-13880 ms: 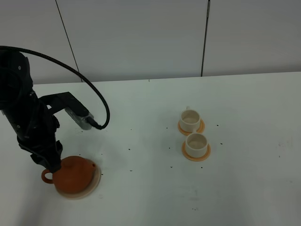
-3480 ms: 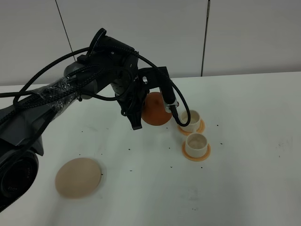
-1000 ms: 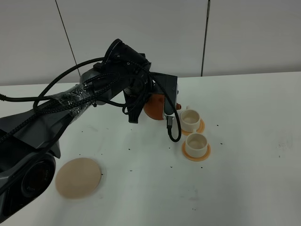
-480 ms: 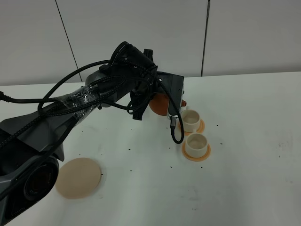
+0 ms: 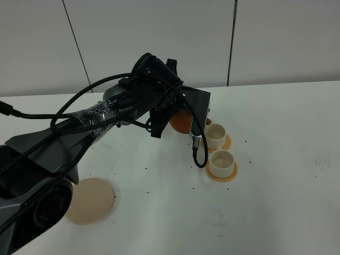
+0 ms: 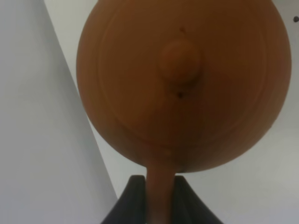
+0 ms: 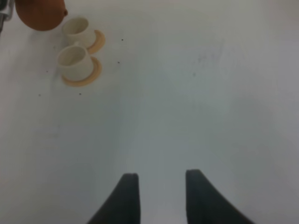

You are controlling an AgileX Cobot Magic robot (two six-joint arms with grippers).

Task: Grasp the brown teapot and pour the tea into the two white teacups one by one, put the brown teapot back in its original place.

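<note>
Here, on a speckled white table (image 5: 276, 212) before a pale panelled wall (image 5: 159, 37), the left gripper (image 6: 161, 196) clamps the handle of the brown teapot (image 5: 180, 121) just beside the farther white teacup (image 5: 215, 135), while the right gripper (image 7: 159, 191) has its fingers apart.

Black cabled arm (image 5: 95, 119), dark right hand (image 7: 161, 173)

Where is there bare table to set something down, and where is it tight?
Bare: the wide stretch right of the two white teacups, and the patch between them and the coaster. Crowded: left of the teacups, where the left gripper holds the brown teapot.
</note>
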